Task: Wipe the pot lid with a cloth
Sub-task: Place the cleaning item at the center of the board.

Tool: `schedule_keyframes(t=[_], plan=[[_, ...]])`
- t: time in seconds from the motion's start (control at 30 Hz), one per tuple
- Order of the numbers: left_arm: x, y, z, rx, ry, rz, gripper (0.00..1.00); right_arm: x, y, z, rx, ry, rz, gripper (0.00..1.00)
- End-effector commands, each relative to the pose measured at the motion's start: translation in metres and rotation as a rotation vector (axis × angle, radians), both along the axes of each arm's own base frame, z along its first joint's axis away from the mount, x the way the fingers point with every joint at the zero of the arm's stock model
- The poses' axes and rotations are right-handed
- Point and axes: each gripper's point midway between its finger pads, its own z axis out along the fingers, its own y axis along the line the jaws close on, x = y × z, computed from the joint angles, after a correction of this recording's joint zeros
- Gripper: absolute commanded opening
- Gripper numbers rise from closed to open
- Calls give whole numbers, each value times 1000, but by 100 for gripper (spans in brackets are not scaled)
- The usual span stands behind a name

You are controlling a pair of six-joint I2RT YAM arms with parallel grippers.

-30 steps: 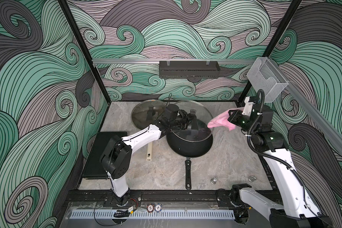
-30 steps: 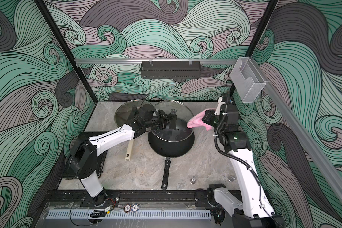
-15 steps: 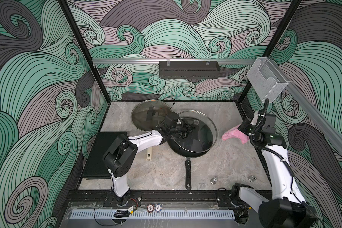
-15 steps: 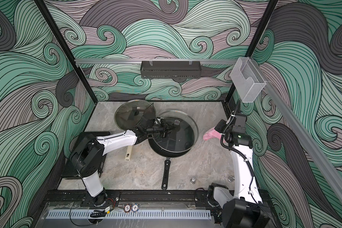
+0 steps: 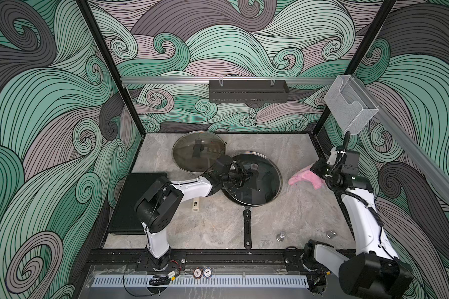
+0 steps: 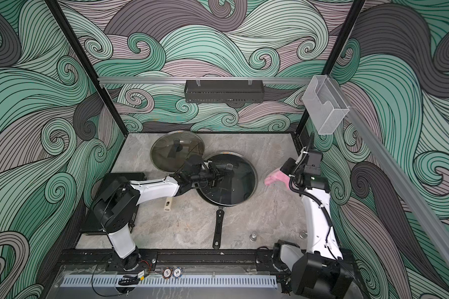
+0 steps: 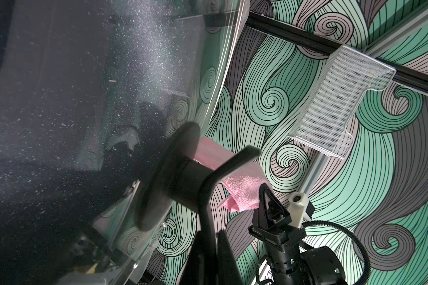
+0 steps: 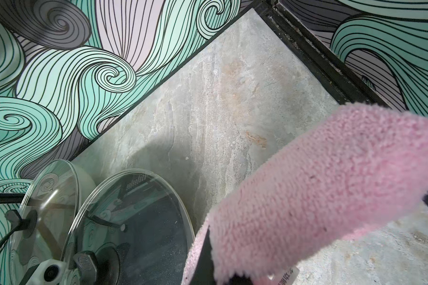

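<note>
The left end effector [image 5: 245, 177] is shut tight on the knob of the pot lid [image 5: 266, 185] — the lid is over the black pan [image 5: 247, 225]. The right end effector [image 5: 318, 173] pinches the pink cloth [image 5: 303, 179] — beside the lid, not touching it.

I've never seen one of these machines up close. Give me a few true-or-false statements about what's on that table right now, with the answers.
1. The right gripper holds the pink cloth. True.
2. The cloth is pressed on the glass lid over the frying pan. False: it is apart from that lid, off to its side.
3. Two glass lids are on view. True: the second lid lies behind the pan.
4. The pan's handle points at the back wall. False: the handle points toward the front, away from that wall.
5. The left gripper is shut on the lid's knob. True.
</note>
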Motion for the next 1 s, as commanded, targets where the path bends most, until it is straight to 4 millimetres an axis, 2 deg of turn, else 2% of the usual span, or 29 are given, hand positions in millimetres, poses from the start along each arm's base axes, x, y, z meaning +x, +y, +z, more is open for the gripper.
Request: schedule_keyframes(t=[0.0,0.1,0.2,0.4,0.63,0.73,0.9,0.97], plan=[[18,10,72,-104,-231,74,0,0,4,2,21,-27,16,0],[20,6,67,-164,-216,79,0,0,4,-1,25,-20,17,0],[20,11,62,-152,-207,114,0,0,4,-2,24,-17,16,0],[24,17,84,-156,-251,143,0,0,5,-6,33,-15,18,0],[20,24,63,-142,-166,175,0,0,6,-6,28,-18,26,0],[18,15,60,-189,-134,156,0,-1,5,-6,22,-19,26,0],[11,-5,75,-215,-139,111,0,1,5,-6,23,-20,26,0],[7,-7,71,-236,-96,115,0,0,5,-6,20,-21,25,0]])
